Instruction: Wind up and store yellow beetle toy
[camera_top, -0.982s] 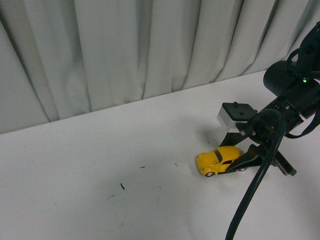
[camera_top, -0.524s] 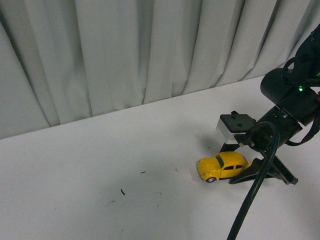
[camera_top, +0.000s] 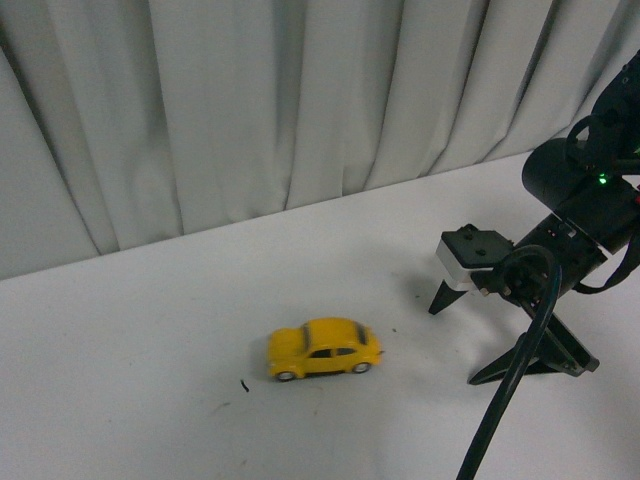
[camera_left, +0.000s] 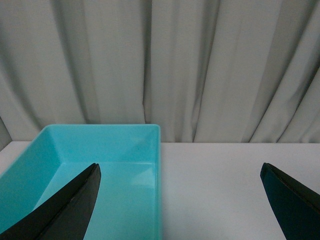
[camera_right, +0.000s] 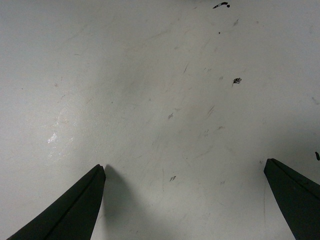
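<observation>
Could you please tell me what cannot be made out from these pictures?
- yellow beetle toy: seen in the front view only. Its underside and far side are hidden by its own body, and fine details are too small to make out.
- turquoise bin: seen in the left wrist view only. Its near end is cut off by the frame edge and covered by the left claw. Its place relative to the toy is unknown.
- right claw: in the front view, its near finger is partly crossed by the cable.

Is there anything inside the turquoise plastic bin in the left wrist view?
The turquoise rectangular plastic bin looks empty wherever its floor and walls show. Its near part is hidden behind a black finger of the left gripper and cut off by the picture's edge.
</observation>
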